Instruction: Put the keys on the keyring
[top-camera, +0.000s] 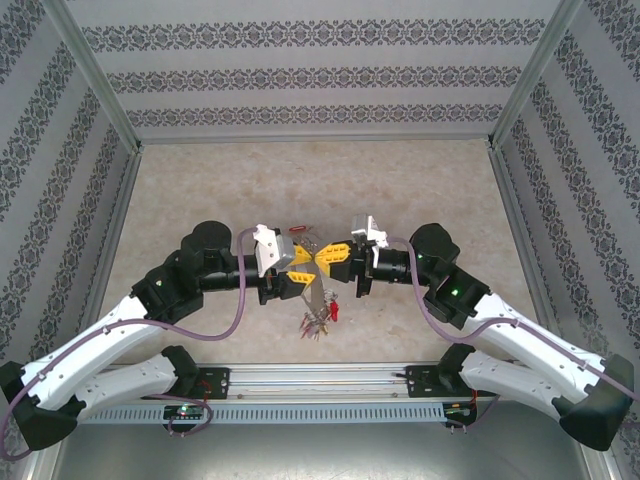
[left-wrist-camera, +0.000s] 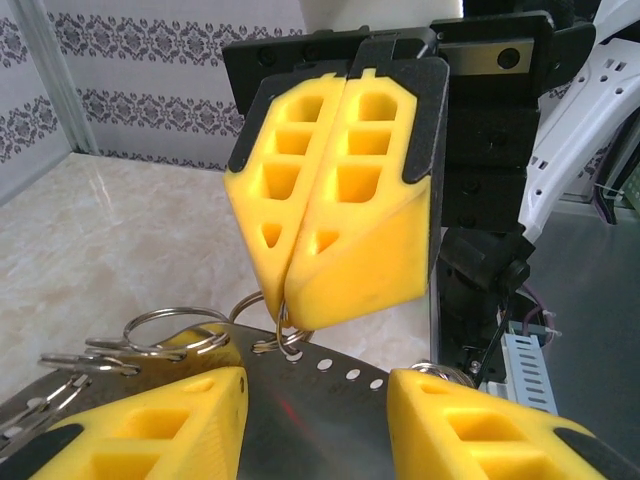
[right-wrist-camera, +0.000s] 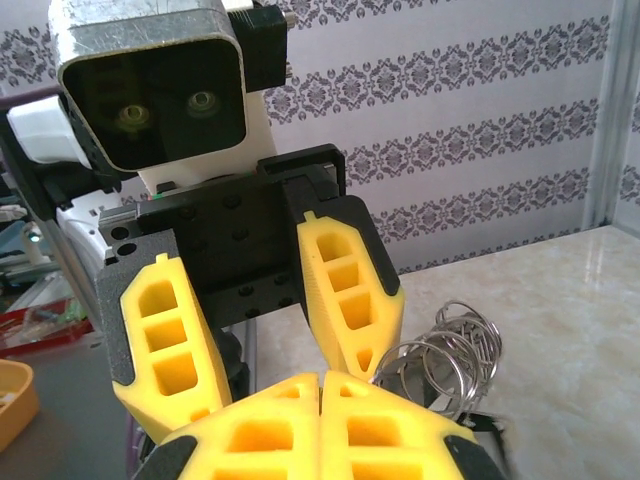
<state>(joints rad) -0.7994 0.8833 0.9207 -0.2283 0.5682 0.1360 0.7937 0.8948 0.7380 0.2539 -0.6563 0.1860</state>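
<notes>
likely light, jangly & slick, the keyring (top-camera: 316, 292) hangs mid-air w/ keys (top-camera: 318, 322) dangling below, r gripper (left-wrist-camera: 288, 310) pinched shut on a small wire ring (left-wrist-camera: 293, 347), l gripper (left-wrist-camera: 315, 390) jaws apart, grip unclear, so take stiff wire, not keys.

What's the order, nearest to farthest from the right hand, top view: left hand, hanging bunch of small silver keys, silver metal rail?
From the right hand:
1. Left hand, facing it, almost touching.
2. Hanging bunch of small silver keys, just below both hands.
3. Silver metal rail, along the near table edge.
</notes>
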